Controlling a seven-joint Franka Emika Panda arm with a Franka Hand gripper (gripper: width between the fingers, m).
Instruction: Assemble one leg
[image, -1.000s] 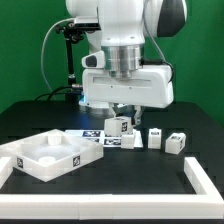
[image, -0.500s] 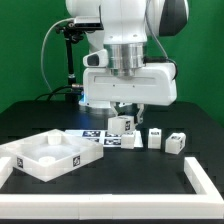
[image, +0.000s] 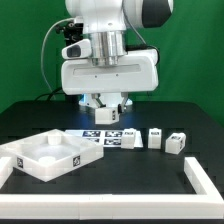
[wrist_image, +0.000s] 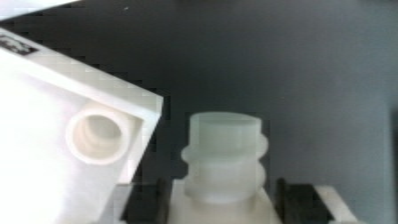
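My gripper (image: 108, 108) is shut on a leg (image: 108, 115), a small white post with a black-and-white tag, and holds it in the air above the marker board (image: 105, 138). In the wrist view the leg (wrist_image: 222, 160) sits between my dark fingers (wrist_image: 157, 205), its narrower rounded peg end pointing away from the gripper (wrist_image: 222, 208). The large square white panel (image: 48, 155) lies on the table at the exterior view's left. In the wrist view its corner (wrist_image: 63, 90) with a round hole (wrist_image: 98, 135) lies just beside the peg.
Three more legs (image: 130, 138) (image: 155, 136) (image: 176, 142) stand on the black table at the exterior view's right. A white border rail (image: 205, 180) runs along the front and right of the work area.
My gripper has risen and moved toward the exterior view's left with the leg in it, away from the row of legs and toward the panel.
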